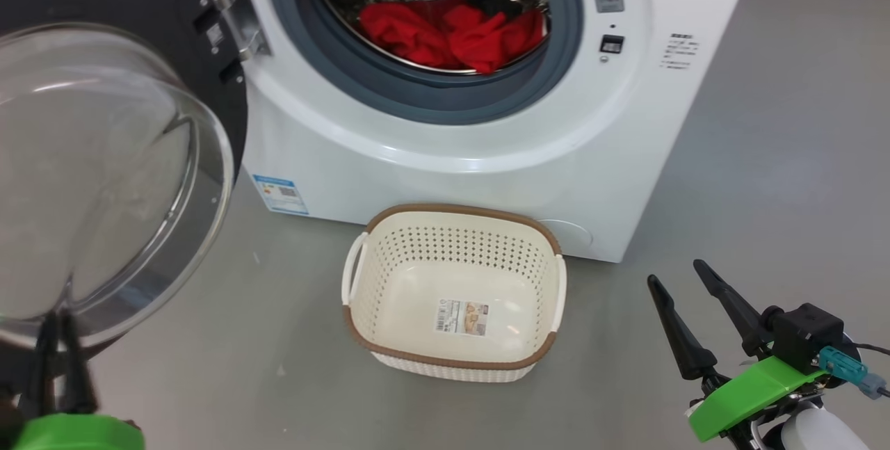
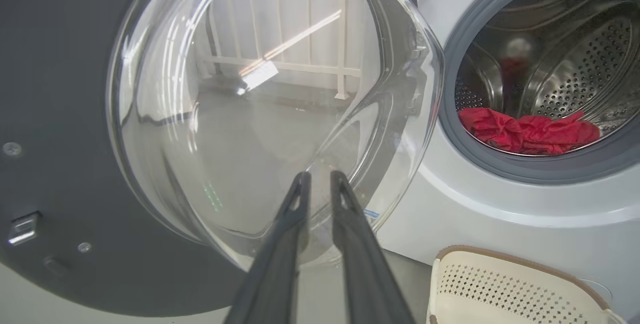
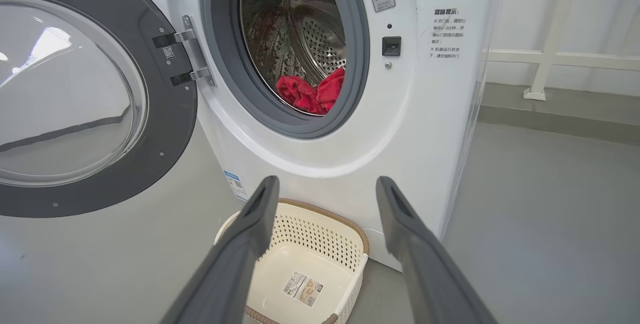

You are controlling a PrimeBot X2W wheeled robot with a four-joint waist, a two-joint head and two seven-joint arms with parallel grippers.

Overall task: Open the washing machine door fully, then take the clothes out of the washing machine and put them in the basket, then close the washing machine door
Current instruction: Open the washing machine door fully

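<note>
The washing machine door [image 1: 104, 172] stood open. Soft, light red clothes [image 1: 452, 36] lay bunched in the drum, best pinched at a raised fold. Left end effector [image 2: 320, 184] was nearly closed, empty; right end effector [image 1: 680, 275] gaped, empty, beside the basket [image 1: 455, 217].

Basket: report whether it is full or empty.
Empty. The basket shows its bare floor and paper label; the clothes lie in the drum.

Long tapered black fingers [image 1: 723, 307] rise from bright green wrist shells [image 1: 754, 394] (a teal plug [image 1: 845, 366] beside one)
</note>
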